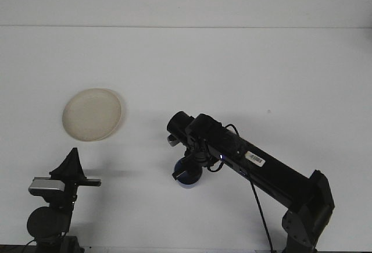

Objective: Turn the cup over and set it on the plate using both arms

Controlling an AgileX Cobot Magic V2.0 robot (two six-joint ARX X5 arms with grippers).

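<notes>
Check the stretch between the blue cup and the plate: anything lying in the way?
Nothing. In the front view, only bare white table lies between the blue cup under the right gripper and the plate.

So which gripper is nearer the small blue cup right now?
Right. The right gripper sits directly over the small blue cup, partly hiding it. The left gripper is parked far off at the table's lower left, below the cream round plate.

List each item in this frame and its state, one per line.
Plate: empty, on the table, left of centre.
Cup: blue, at the right gripper, mostly hidden; orientation unclear.
Right gripper: down at the cup; grip can't be judged.
Left gripper: parked low at left, away from cup and plate, holding nothing.
</notes>
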